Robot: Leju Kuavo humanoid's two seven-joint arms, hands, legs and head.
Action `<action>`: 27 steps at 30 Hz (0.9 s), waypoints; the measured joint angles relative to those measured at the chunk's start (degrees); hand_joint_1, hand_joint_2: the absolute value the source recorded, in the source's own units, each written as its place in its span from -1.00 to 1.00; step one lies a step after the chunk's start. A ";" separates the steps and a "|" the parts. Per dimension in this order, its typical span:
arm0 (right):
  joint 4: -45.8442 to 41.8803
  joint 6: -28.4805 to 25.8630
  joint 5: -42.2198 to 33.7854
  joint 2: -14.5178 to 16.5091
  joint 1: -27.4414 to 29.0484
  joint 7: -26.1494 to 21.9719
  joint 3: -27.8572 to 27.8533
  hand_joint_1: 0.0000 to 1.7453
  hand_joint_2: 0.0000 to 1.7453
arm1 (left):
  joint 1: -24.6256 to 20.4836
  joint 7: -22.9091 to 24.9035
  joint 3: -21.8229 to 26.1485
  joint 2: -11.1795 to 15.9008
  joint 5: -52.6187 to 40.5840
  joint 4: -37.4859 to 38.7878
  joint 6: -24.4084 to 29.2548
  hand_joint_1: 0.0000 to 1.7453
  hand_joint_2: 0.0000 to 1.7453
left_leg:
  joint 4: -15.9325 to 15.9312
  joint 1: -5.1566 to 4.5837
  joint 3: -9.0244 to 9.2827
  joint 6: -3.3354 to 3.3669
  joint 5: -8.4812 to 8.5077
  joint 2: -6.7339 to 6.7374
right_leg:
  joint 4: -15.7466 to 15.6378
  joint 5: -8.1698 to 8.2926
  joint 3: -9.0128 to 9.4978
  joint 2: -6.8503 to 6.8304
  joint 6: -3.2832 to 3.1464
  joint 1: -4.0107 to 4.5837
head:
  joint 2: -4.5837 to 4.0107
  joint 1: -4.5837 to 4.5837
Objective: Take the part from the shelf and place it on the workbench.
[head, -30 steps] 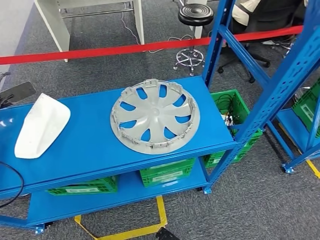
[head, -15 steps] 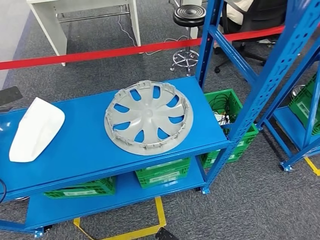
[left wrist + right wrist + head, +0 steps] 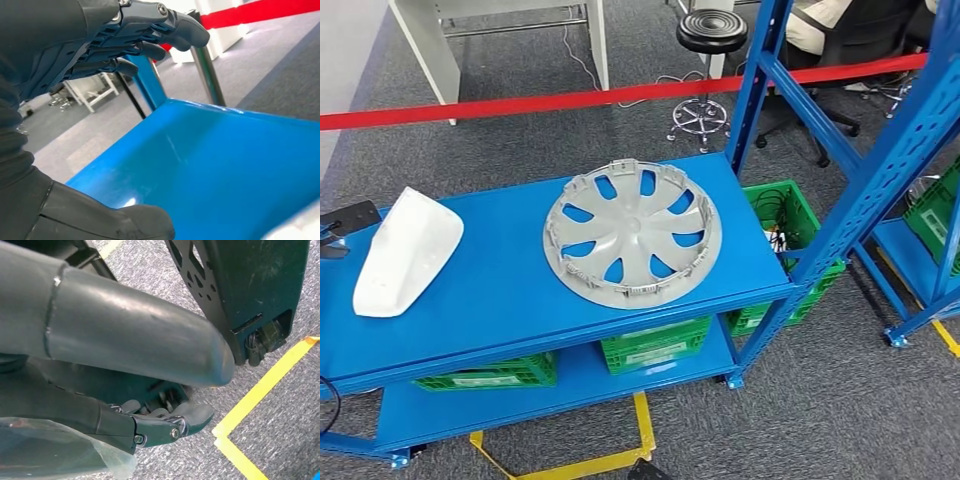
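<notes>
Blue shelf (image 3: pixel 509 290) carries hubcap (image 3: pixel 632 233); left wrist view: left hand (image 3: pixel 124 40) empty

I'm looking down on grey carpet (image 3: pixel 546 140) with yellow tape (image 3: pixel 641 430) marking the floor near me. A red barrier tape (image 3: pixel 546 100) runs across the room. Behind it I see a white table (image 3: pixel 433 40) and a black stool (image 3: pixel 711 30) on a chrome base. Blue rack posts (image 3: pixel 878 170) rise on my right, green crates (image 3: pixel 788 215) sitting low among them. Light is even and bright.
</notes>
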 joint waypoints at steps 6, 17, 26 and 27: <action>-0.01 -0.08 -0.21 0.08 -0.05 -0.02 0.76 -1.00 -1.00 | 1.47 1.36 0.19 -0.14 -0.32 0.46 -0.39 -1.00 1.00 | 2.49 0.26 -1.04 -1.72 -1.86 0.03 | -2.36 0.70 1.36 0.18 -0.91 -0.21 | 0.00 -0.28; 0.01 -0.60 -0.58 0.11 -0.02 -0.01 2.61 -1.00 -1.00 | 3.79 1.37 1.04 -0.80 -0.55 1.20 -0.59 -1.00 1.00 | 0.65 0.48 0.47 -2.00 -1.01 -0.01 | -1.64 0.30 1.03 0.31 -0.08 0.14 | 0.00 -0.58; 0.01 -0.63 -1.77 0.08 -0.02 -0.05 5.23 -1.00 -1.00 | 6.22 1.21 3.04 -0.35 0.43 1.35 -0.86 -1.00 1.00 | 0.31 0.17 0.45 0.28 -0.86 0.09 | 14.47 -6.80 -7.00 -0.05 1.02 -0.09 | 0.00 -0.13; 0.01 -0.63 -1.88 0.08 -0.02 -0.05 5.51 -1.00 -1.00 | 6.39 1.35 3.24 -0.32 0.56 1.35 -1.15 -1.00 1.00 | 0.31 0.07 0.49 0.29 -0.87 0.05 | 12.78 -5.39 -6.22 -0.04 0.79 -0.08 | 0.00 -0.14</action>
